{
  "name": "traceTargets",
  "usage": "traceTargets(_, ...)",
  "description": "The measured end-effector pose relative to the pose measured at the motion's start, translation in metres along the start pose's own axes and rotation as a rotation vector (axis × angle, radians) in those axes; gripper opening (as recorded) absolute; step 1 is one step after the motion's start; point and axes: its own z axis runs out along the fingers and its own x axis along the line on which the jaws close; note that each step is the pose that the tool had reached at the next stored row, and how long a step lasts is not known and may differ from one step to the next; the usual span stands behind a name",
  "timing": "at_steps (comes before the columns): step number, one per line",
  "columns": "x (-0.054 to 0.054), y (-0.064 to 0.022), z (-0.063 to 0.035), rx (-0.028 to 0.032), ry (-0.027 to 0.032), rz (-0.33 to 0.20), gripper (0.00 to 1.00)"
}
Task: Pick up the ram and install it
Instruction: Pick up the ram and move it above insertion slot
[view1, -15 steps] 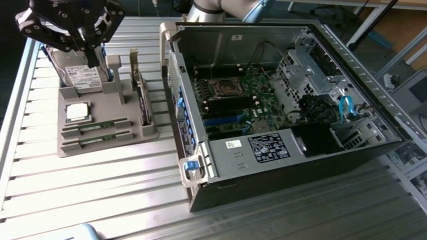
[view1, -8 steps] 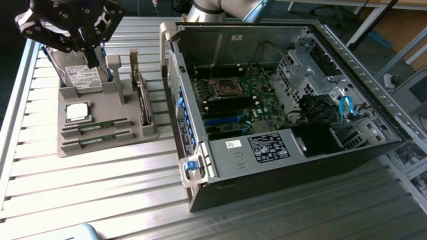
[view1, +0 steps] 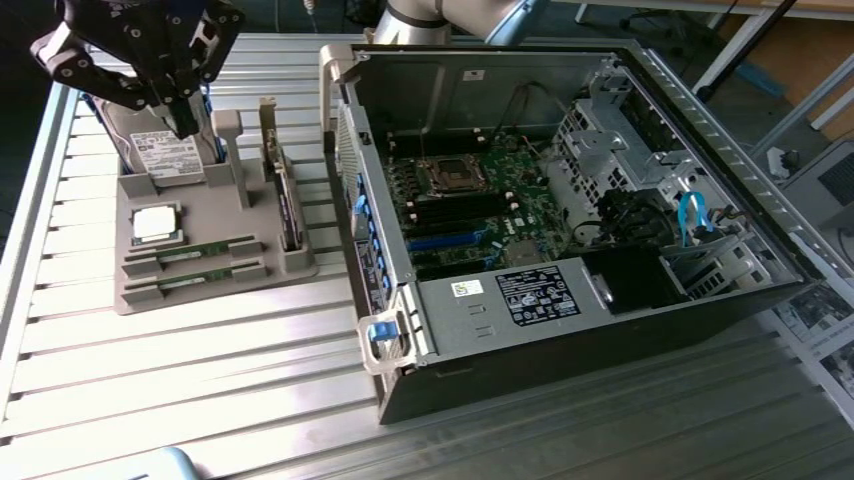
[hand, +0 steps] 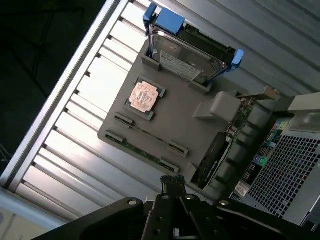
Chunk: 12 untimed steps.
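**Hand state.** The hand (view1: 183, 122) is fully closed, fingertips together, and grips nothing. It hangs high above the near end of the tray (view1: 200, 298), roughly over the ram sticks. This is at the exterior view's left of the worktop (view1: 200, 390).

**Ram location.** Two like sticks lie flat in parallel slots at the near end of the tray: the far ram (view1: 200, 251) and the near ram (view1: 203, 279). Both are seated and neither is lifted. The pictures do not tell which of the two is meant. The processor (view1: 155, 222) sits between the drive and the far ram.

**Governing relation.** From the hand, both sticks lie roughly straight below. Hand and sticks are well apart. Each stick's long axis runs across the tray, from the exterior view's left to its right. That axis is roughly crosswise to the line from hand to stick. The wrist view shows the same layout: the processor (hand: 144, 95) lies next to the far ram (hand: 150, 134), with the near ram (hand: 141, 150) beyond it.

**Install site.** The open case (view1: 627, 330) stands just beside the tray, at the exterior view's right, with its board (view1: 501, 185) exposed.

**Progress.** Judged from this layout, the pick has not begun.
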Motion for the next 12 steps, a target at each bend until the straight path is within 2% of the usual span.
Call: traceTargets(12, 0.0000, 0.0000, 0.0000, 0.0055, 0.0059, -0.086, 0.11)
